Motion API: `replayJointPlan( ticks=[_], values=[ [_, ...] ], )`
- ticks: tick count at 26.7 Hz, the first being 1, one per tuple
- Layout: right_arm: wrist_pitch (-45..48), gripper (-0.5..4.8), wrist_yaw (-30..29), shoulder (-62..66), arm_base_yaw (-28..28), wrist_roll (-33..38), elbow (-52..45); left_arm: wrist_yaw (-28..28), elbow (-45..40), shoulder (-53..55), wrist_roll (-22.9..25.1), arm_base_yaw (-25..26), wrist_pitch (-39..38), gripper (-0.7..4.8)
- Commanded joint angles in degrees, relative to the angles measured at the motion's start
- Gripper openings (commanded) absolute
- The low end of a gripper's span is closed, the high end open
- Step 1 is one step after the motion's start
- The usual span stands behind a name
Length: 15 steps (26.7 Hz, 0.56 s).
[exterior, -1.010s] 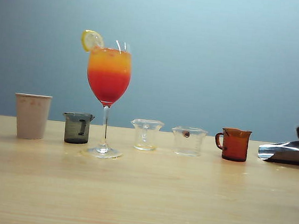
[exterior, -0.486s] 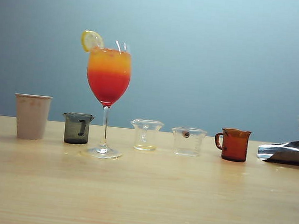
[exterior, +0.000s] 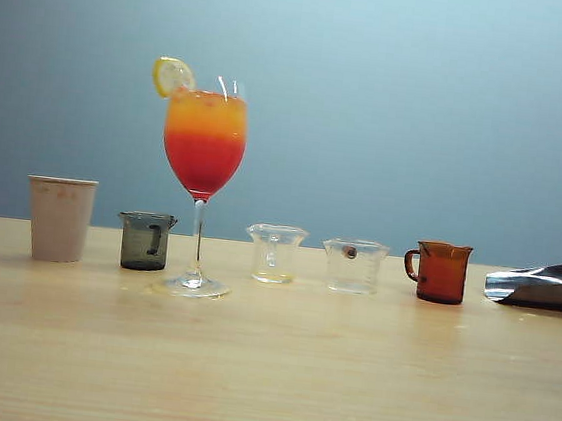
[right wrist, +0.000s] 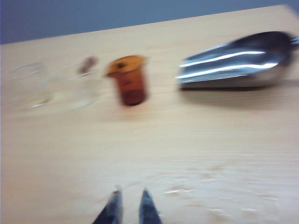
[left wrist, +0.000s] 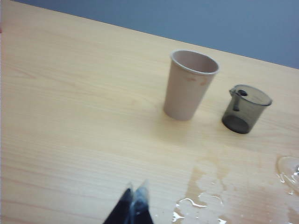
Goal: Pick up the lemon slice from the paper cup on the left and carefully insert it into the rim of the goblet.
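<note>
Gone from the exterior view's right edge is the dark arm part seen a moment ago. Lemon slice (exterior: 172, 75) sits on the goblet (exterior: 205, 142) rim, right of the paper cup (exterior: 59, 217). Left hand (left wrist: 134, 201) hovers closed and empty above the counter (exterior: 264, 370); right hand (right wrist: 130, 205) hovers open, empty.

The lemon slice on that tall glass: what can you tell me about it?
The small round lemon slice has a yellow rind and pale flesh. It stands upright, wedged onto the rim of the tall clear stemmed goblet, on the side towards the beige paper cup, most of it above the orange-over-red drink. Only the glass touches it; no gripper is near it in the exterior view.
</note>
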Motion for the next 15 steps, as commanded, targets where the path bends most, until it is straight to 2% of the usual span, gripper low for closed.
replayJointPlan(
  ticks=[1,5,15],
  values=[
    [1.0,0.57,0.1,0.0,-5.6,0.0,-0.2,-0.7,0.1,0.0,0.3,-0.3,0.3,-0.04],
    [1.0,0.57,0.1,0.0,-10.1,0.0,-0.2,-0.5,0.1,0.0,0.3,-0.3,0.3,-0.04],
    [1.0,0.57,0.1,0.0,-10.3,0.0,-0.2,-0.5,0.1,0.0,0.3,-0.3,0.3,-0.04]
  ],
)
